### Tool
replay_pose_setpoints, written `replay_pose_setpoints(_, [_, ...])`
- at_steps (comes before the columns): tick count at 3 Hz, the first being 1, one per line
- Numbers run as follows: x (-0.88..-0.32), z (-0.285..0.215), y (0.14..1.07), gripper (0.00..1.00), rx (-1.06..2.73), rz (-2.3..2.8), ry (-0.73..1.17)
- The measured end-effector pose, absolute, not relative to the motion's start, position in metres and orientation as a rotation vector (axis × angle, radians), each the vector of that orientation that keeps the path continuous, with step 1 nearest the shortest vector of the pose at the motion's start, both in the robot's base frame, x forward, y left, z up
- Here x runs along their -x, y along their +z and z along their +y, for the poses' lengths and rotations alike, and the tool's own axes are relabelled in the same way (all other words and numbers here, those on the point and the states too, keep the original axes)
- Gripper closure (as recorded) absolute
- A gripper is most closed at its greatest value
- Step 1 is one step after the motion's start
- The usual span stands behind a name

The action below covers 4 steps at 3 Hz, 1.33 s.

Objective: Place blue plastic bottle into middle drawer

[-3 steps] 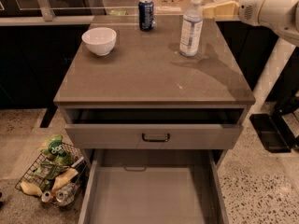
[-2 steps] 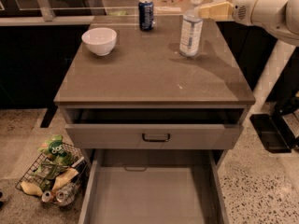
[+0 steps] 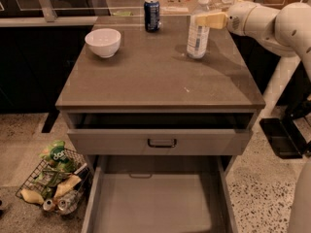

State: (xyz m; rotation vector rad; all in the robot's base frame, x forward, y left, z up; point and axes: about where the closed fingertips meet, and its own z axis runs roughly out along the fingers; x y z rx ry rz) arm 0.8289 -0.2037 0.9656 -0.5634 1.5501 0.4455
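The blue plastic bottle (image 3: 197, 35) stands upright on the back right of the grey cabinet top (image 3: 160, 76). It is clear, with a white cap and a pale label. My gripper (image 3: 203, 20) reaches in from the right on a white arm (image 3: 265, 18) and is level with the bottle's shoulder, overlapping it. The middle drawer (image 3: 155, 203) is pulled far out at the bottom of the view, showing a bare pale-grey floor and thin side walls. Above it, a drawer with a grey front panel and black handle (image 3: 161, 142) is slightly pulled out.
A white bowl (image 3: 103, 41) sits at the back left of the top. A dark blue can (image 3: 152, 14) stands at the back middle. A wire basket of litter (image 3: 56, 181) lies on the floor to the left. A black base (image 3: 284, 137) is at the right.
My gripper has moved left along the back of the top, from beside the bottle to overlapping its shoulder. The bottle, can and bowl have not moved.
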Motion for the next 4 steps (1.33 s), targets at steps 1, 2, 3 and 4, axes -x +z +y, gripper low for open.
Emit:
replay_pose_setpoints(1, [-0.833, -0.192, 0.949, 0.00, 0.557, 1.518, 0.469])
replay_pose_setpoints(2, [-0.834, -0.179, 0.931, 0.00, 0.574, 1.515, 0.496])
replay_pose_setpoints(3, [-0.831, -0.172, 0.918, 0.00, 0.582, 1.526, 0.516])
replay_pose_setpoints(4, [-0.828, -0.169, 0.912, 0.14, 0.575, 1.532, 0.520])
